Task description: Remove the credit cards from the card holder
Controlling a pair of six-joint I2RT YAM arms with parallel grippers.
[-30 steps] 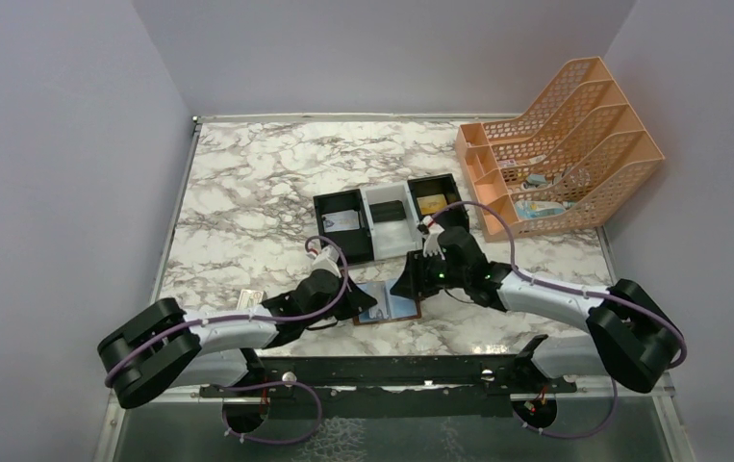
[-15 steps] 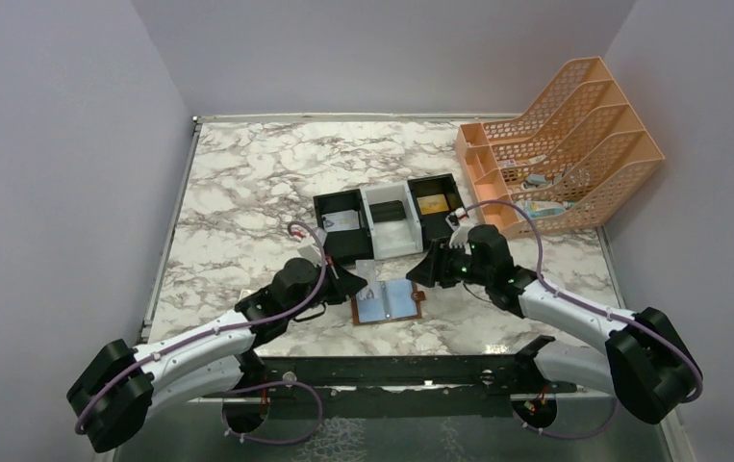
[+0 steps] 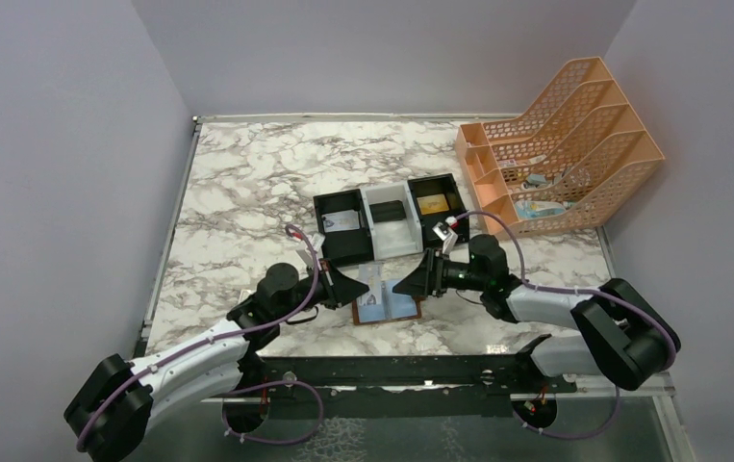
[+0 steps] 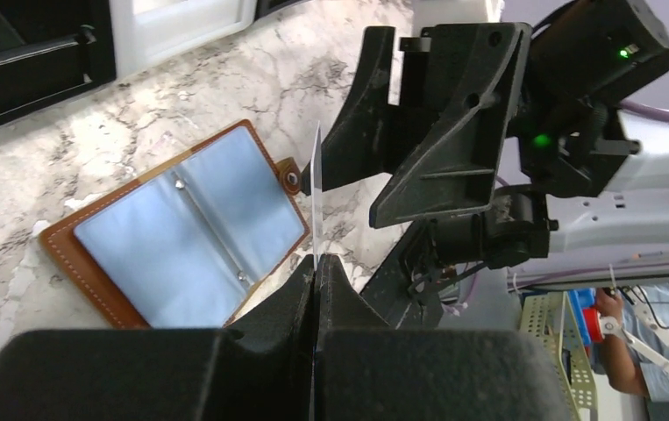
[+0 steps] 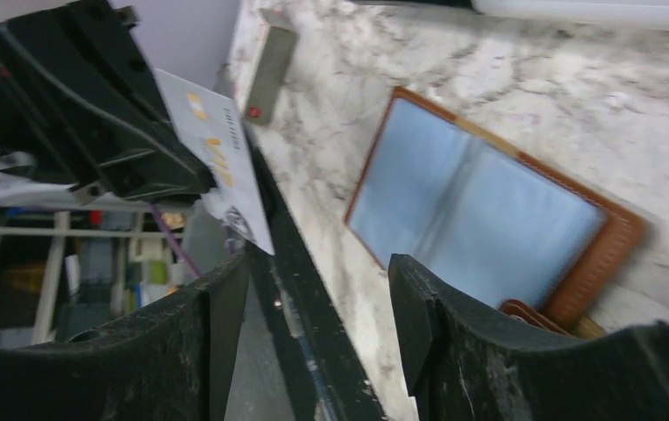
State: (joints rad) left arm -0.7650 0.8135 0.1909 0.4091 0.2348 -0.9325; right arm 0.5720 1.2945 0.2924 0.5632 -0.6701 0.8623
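The card holder [image 3: 389, 306] lies open on the marble, brown leather with pale blue pockets; it also shows in the left wrist view [image 4: 181, 228] and the right wrist view [image 5: 480, 219]. My left gripper [image 3: 351, 286] is shut on a white credit card [image 4: 316, 189] and holds it upright above the table, over the holder's left part. The card's face with yellow print shows in the right wrist view [image 5: 217, 149]. My right gripper [image 3: 407, 286] is open and empty, over the holder's right edge, pointing at the card. Another pale card [image 3: 341, 220] lies in the tray's left compartment.
A black-and-white three-compartment tray [image 3: 387, 235] stands just behind the holder, with a gold card [image 3: 432, 204] in its right compartment. An orange mesh file rack [image 3: 560, 144] is at the back right. A long white box with a red mark [image 5: 269, 61] lies near the front edge.
Both grippers stayed over the open holder. My left gripper rose with a card in it. My right gripper moved out a little, then came back slightly higher, facing the card.
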